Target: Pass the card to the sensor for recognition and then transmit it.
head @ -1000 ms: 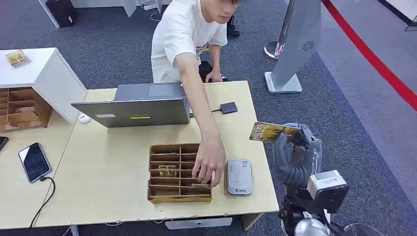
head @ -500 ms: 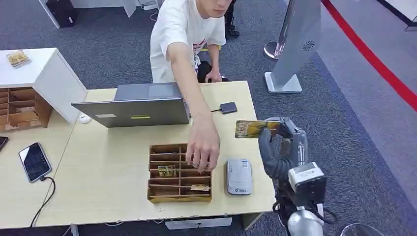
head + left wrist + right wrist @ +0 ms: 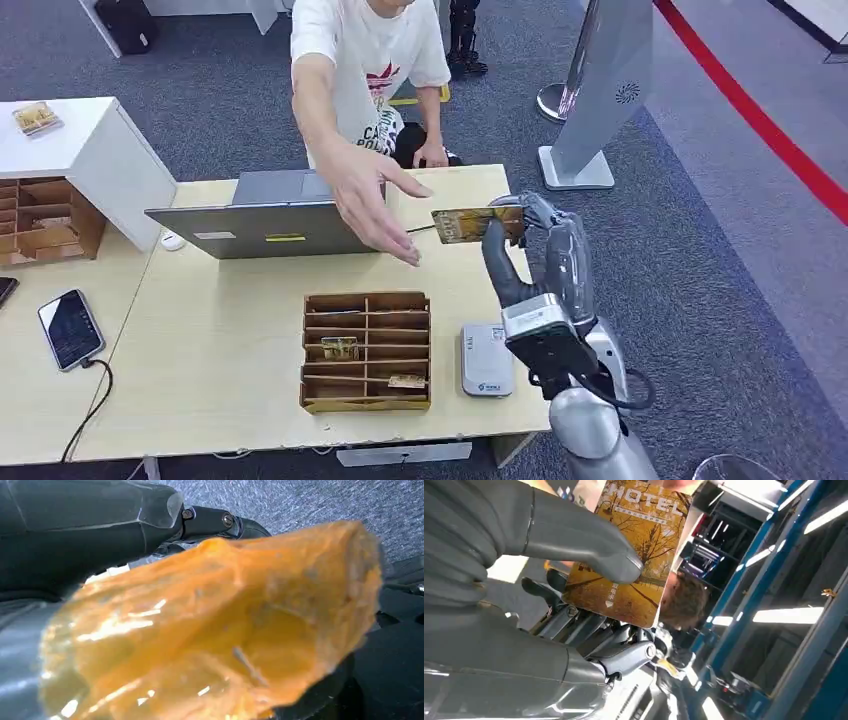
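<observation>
Right hand (image 3: 528, 232) raised above the far right part of the table (image 3: 220, 360), pinching a yellow hotel key card (image 3: 465, 224) between thumb and fingers, card held out flat toward the person. Person's hand (image 3: 372, 200) open, palm out, just beside the card's free end, not touching. Grey card reader (image 3: 487, 360) lying on the table below, right beside the wooden card organizer (image 3: 366, 352). Open laptop (image 3: 275, 215) behind. Left hand (image 3: 125, 525): state impossible to tell, an orange blur covering it.
</observation>
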`<action>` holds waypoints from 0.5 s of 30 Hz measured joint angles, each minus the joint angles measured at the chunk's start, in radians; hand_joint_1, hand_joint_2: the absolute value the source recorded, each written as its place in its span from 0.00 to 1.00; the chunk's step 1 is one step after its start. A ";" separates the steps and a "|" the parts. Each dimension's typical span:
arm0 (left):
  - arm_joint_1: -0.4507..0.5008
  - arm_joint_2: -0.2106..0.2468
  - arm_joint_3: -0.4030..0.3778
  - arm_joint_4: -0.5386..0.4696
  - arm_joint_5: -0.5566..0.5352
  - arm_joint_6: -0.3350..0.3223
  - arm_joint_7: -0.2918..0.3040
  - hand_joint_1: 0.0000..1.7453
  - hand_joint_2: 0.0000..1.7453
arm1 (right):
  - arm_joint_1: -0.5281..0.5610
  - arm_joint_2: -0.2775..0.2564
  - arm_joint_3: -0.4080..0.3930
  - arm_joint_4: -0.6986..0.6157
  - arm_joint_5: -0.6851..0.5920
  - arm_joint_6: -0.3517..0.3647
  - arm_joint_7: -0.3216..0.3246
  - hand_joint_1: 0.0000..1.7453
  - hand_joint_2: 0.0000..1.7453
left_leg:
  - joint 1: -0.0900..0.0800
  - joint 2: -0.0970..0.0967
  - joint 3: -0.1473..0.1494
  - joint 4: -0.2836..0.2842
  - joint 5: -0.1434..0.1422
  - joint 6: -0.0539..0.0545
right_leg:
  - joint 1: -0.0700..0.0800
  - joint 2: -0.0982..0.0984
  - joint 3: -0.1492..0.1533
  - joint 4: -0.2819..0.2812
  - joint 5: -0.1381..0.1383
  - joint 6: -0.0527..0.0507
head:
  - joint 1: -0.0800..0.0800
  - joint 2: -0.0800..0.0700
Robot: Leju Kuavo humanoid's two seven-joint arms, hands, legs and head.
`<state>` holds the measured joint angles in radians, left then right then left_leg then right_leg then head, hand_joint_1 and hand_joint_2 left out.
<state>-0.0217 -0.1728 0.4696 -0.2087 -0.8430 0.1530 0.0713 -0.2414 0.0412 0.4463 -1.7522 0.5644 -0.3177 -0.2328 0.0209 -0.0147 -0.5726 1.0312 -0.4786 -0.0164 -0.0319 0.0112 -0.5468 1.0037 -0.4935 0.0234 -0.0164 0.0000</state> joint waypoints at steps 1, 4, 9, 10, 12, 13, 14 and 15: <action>0.000 0.000 -0.001 0.000 -0.005 -0.001 0.001 0.00 0.00 | -0.015 0.000 0.008 0.005 0.023 -0.002 0.009 1.00 1.00 | 0.000 0.000 0.000 0.000 0.000 0.000 | 0.000 0.000 0.000 0.000 0.000 0.000 | 0.000 0.000; -0.002 0.000 -0.002 0.000 -0.020 -0.009 0.004 0.00 0.00 | -0.059 0.000 0.026 0.031 0.078 -0.008 0.036 1.00 1.00 | 0.000 0.000 0.000 0.000 0.000 0.000 | 0.000 0.000 0.000 0.000 0.000 0.000 | 0.000 0.000; -0.005 0.003 -0.003 0.000 -0.034 -0.016 0.004 0.00 0.00 | -0.118 0.001 0.047 0.089 0.147 -0.013 0.065 1.00 1.00 | 0.000 0.000 0.000 0.000 0.001 0.000 | 0.000 0.000 0.000 0.000 0.000 0.000 | 0.000 0.000; -0.005 0.003 -0.003 0.000 -0.036 -0.017 0.004 0.00 0.00 | -0.126 0.001 0.048 0.098 0.153 -0.013 0.069 1.00 1.00 | 0.000 0.000 0.000 0.000 0.001 0.000 | 0.000 0.000 0.000 0.000 0.000 0.000 | 0.000 0.000; -0.005 0.004 -0.003 0.000 -0.037 -0.018 0.006 0.00 0.00 | -0.136 0.003 0.053 0.110 0.162 -0.012 0.074 1.00 1.00 | 0.000 -0.001 0.000 0.000 0.001 0.000 | 0.000 0.000 0.000 0.000 0.000 0.000 | 0.000 0.000; -0.005 0.004 -0.004 0.000 -0.038 -0.018 0.006 0.00 0.00 | -0.140 0.006 0.056 0.116 0.168 -0.011 0.074 1.00 1.00 | 0.000 0.000 0.000 0.000 0.001 0.000 | 0.000 0.000 0.000 0.000 0.000 0.000 | 0.000 0.000; -0.006 0.005 -0.004 0.000 -0.039 -0.019 0.007 0.00 0.00 | -0.142 0.008 0.060 0.120 0.170 -0.011 0.074 1.00 1.00 | 0.000 0.000 0.000 0.000 0.001 0.000 | 0.000 0.000 0.000 0.000 0.000 0.000 | 0.000 0.000; -0.006 0.005 -0.004 0.000 -0.040 -0.019 0.007 0.00 0.00 | -0.143 0.010 0.065 0.123 0.173 -0.008 0.074 1.00 1.00 | 0.000 -0.001 0.000 0.000 0.001 0.000 | 0.000 0.000 0.000 0.000 0.000 0.000 | 0.000 0.000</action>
<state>-0.0276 -0.1682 0.4658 -0.2087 -0.8831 0.1343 0.0782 -0.3846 0.0511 0.5112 -1.6289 0.7374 -0.3254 -0.1587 0.0209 -0.0153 -0.5727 1.0313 -0.4779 -0.0166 -0.0318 0.0110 -0.5468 1.0039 -0.4930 0.0231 -0.0164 0.0000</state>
